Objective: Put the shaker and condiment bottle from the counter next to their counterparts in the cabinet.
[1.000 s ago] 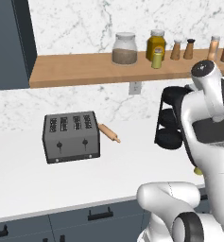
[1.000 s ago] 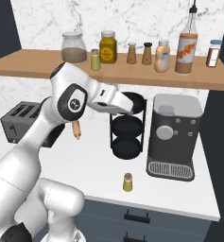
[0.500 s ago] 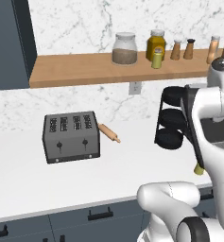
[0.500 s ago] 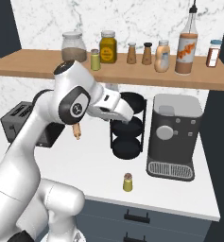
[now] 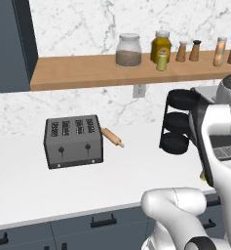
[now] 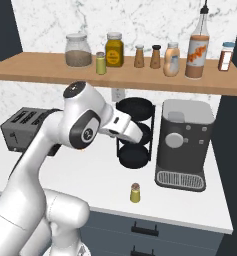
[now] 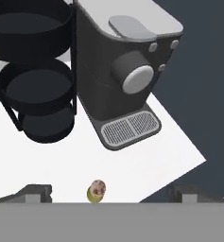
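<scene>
Claw (image 7: 108, 191) spread wide, arm now swung right vs 1 s ago, above shaker (image 7: 96, 191) by coffee machine (image 7: 125, 71).

The small yellow-green shaker (image 6: 135, 193) is standing alone on bare white tabletop (image 6: 95, 185), leaving open room all around it. Behind it, the dark grey coffee machine (image 6: 182, 145) and the black three-tier round rack (image 6: 135, 132) are crowding the approach from the wall side.
</scene>
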Controlling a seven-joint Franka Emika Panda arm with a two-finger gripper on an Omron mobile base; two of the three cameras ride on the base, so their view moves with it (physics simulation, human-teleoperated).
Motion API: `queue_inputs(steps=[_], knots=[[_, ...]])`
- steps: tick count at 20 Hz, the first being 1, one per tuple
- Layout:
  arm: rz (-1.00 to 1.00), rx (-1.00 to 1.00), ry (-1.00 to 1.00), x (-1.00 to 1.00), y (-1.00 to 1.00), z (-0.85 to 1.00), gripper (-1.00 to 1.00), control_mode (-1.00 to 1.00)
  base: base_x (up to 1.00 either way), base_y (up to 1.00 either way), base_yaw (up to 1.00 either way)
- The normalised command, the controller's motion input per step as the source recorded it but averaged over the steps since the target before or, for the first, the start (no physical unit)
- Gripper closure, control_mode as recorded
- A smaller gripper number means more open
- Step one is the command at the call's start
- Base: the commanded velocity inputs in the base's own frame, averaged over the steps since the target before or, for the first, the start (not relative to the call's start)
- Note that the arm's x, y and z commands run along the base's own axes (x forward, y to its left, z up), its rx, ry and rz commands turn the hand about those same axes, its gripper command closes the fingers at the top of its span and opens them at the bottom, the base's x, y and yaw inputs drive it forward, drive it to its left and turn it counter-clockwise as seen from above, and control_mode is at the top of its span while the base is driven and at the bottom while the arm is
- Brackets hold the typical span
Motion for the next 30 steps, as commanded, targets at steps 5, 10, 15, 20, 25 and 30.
queue_inputs(steps=[5, 10, 15, 20, 25, 30], knots=[[0.0, 0.13, -0.14, -0.05, 0.0, -0.48, -1.0, -1.0, 0.0, 0.0, 0.0], [0.0, 0.31, -0.07, -0.16, 0.0, -0.32, -1.0, -1.0, 0.0, 0.0, 0.0], [0.0, 0.18, 0.0, -0.08, 0.0, -0.32, -1.0, -1.0, 0.0, 0.0, 0.0], [0.0, 0.0, 0.02, 0.0, 0.0, -0.18, -1.0, -1.0, 0.0, 0.0, 0.0], [0.01, -0.04, 0.11, 0.0, 0.0, 0.0, -1.0, -1.0, 0.0, 0.0, 0.0], [0.06, -0.02, 0.16, -0.04, 0.0, 0.0, -1.0, -1.0, 0.0, 0.0, 0.0]])
